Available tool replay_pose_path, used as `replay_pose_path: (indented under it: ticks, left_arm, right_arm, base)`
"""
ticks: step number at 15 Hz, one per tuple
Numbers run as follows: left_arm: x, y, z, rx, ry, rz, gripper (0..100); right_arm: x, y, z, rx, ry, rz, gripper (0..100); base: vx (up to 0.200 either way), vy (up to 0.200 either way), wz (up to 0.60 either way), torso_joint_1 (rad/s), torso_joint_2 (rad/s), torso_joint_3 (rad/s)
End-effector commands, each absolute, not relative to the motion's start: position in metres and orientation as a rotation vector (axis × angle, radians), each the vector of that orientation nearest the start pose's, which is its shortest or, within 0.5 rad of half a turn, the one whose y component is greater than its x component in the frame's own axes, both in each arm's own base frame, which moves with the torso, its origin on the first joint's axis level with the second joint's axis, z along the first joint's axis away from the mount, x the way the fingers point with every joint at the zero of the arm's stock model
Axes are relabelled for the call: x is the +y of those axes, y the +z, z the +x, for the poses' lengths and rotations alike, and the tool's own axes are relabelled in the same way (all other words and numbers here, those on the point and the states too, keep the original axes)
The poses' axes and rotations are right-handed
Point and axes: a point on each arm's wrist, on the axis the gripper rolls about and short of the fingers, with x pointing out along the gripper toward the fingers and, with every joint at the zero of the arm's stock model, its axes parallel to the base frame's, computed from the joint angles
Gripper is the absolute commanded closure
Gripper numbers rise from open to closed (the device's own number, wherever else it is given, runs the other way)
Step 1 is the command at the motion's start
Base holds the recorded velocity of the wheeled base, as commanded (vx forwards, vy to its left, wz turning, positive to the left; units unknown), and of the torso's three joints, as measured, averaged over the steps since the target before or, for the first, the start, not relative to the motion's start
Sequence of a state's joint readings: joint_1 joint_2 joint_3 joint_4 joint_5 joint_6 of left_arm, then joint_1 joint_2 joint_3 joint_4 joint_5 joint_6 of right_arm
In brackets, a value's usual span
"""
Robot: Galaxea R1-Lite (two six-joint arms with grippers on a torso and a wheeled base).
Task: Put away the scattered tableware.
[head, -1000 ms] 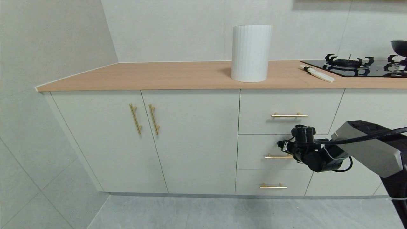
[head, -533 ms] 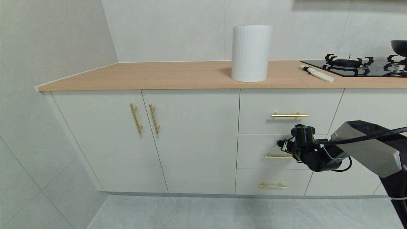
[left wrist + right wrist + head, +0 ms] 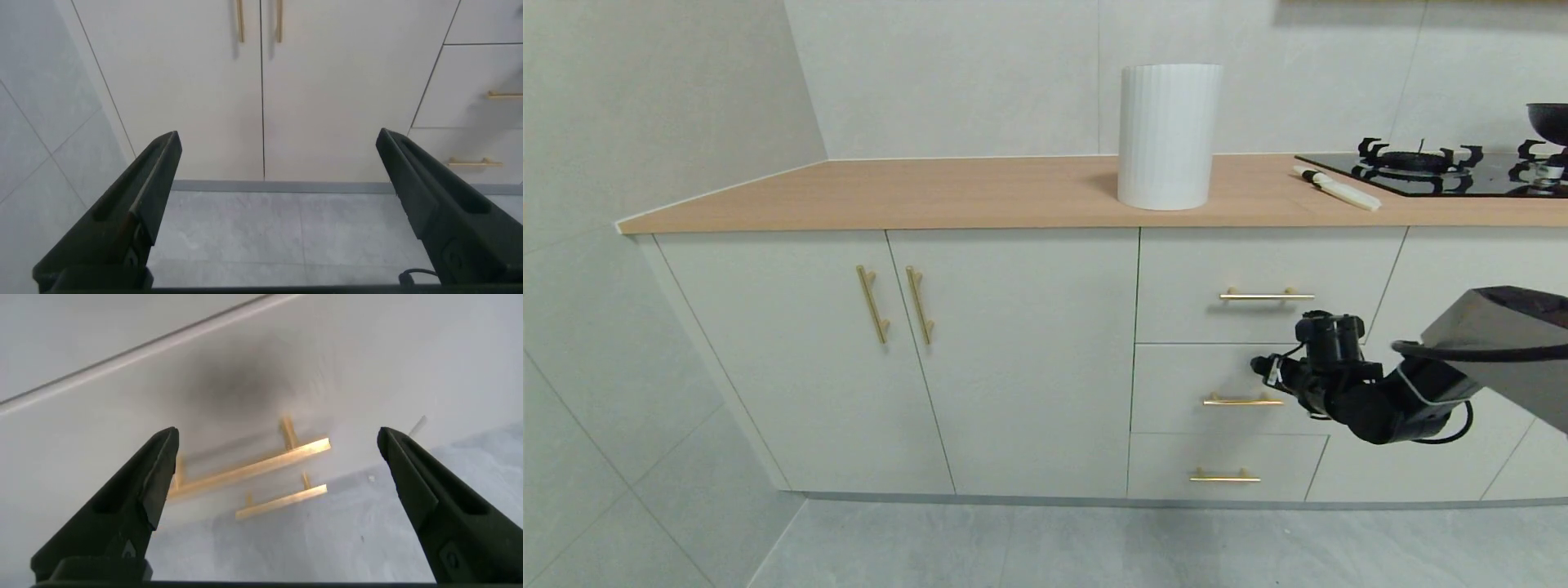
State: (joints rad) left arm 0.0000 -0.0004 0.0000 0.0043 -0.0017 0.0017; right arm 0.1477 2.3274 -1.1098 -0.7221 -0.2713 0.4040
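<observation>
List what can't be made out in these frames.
- Drawers and cupboard doors: shut, so the contents are hidden, head view.
- White canister: its own wall hides the inside, head view.
- Pot on the stove: cut off by the right edge, head view.
- White utensil on the counter: too small to tell its kind.
- Drawer handles: blurred, right wrist view.

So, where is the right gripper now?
In the head view, the right gripper is low on the right, open, just in front of the middle drawer handle.
</observation>
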Motion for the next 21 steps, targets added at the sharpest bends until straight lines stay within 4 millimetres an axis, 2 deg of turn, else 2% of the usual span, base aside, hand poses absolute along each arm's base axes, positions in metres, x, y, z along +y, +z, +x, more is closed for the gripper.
replay_pose_path:
  ticks: [1, 4, 5, 6, 8, 9, 10, 13, 14, 15, 16, 18, 21]
  left_arm:
    - [0.0, 0.075, -0.023, 0.005, -0.002, 0.002, 0]
    - [0.0, 0.075, -0.023, 0.005, -0.002, 0.002, 0]
    - [0.0, 0.075, -0.023, 0.005, -0.002, 0.002, 0]
    - [0.0, 0.075, -0.023, 0.005, -0.002, 0.002, 0]
    - [0.0, 0.075, -0.023, 0.005, -0.002, 0.002, 0]
    - [0.0, 0.075, -0.023, 0.005, -0.002, 0.002, 0]
    - [0.0, 0.075, -0.023, 0.005, -0.002, 0.002, 0]
    - [0.0, 0.075, -0.023, 0.003, -0.002, 0.002, 0]
    - [0.0, 0.075, -0.023, 0.005, -0.002, 0.002, 0]
    - [0.0, 0.075, -0.023, 0.005, -0.002, 0.002, 0]
    - [0.0, 0.075, -0.023, 0.005, -0.002, 0.002, 0]
    - [0.0, 0.075, -0.023, 0.005, -0.002, 0.002, 0]
    - [0.0, 0.075, -0.023, 0.003, -0.002, 0.002, 0]
  right_arm:
    - [0.055, 0.106, 0.365, 0.371, -0.17, 0.308, 0]
    - [0.044, 0.161, 0.298, 0.266, -0.141, 0.272, 0]
    - [0.041, 0.171, 0.282, 0.237, -0.136, 0.265, 0]
    - [0.034, 0.191, 0.241, 0.169, -0.12, 0.228, 0]
    - [0.024, 0.205, 0.181, 0.073, -0.116, 0.153, 0]
    - [0.024, 0.205, 0.181, 0.073, -0.116, 0.153, 0]
    - [0.013, 0.207, 0.128, -0.026, -0.125, 0.062, 0]
    - [0.004, 0.201, 0.076, -0.125, -0.147, 0.025, 0]
    - [0.001, 0.195, 0.055, -0.119, -0.144, 0.024, 0]
    - [0.0, 0.191, 0.044, -0.101, -0.141, 0.02, 0]
    - [-0.003, 0.178, 0.019, -0.053, -0.132, 0.01, 0]
    - [-0.007, 0.163, -0.006, -0.015, -0.13, 0.001, 0]
    - [-0.007, 0.147, -0.03, -0.086, -0.207, -0.03, 0]
  base:
    - [0.0, 0.0, 0.0, 0.0, 0.0, 0.0]
    - [0.0, 0.0, 0.0, 0.0, 0.0, 0.0]
    - [0.0, 0.0, 0.0, 0.0, 0.0, 0.0]
    - [0.0, 0.0, 0.0, 0.0, 0.0, 0.0]
    - [0.0, 0.0, 0.0, 0.0, 0.0, 0.0]
    - [0.0, 0.0, 0.0, 0.0, 0.0, 0.0]
    - [0.0, 0.0, 0.0, 0.0, 0.0, 0.0]
    - [0.0, 0.0, 0.0, 0.0, 0.0, 0.0]
    - [0.0, 0.0, 0.0, 0.0, 0.0, 0.0]
    - [0.0, 0.0, 0.0, 0.0, 0.0, 0.0]
    - [0.0, 0.0, 0.0, 0.0, 0.0, 0.0]
    - [0.0, 0.0, 0.0, 0.0, 0.0, 0.0]
    - [0.0, 0.0, 0.0, 0.0, 0.0, 0.0]
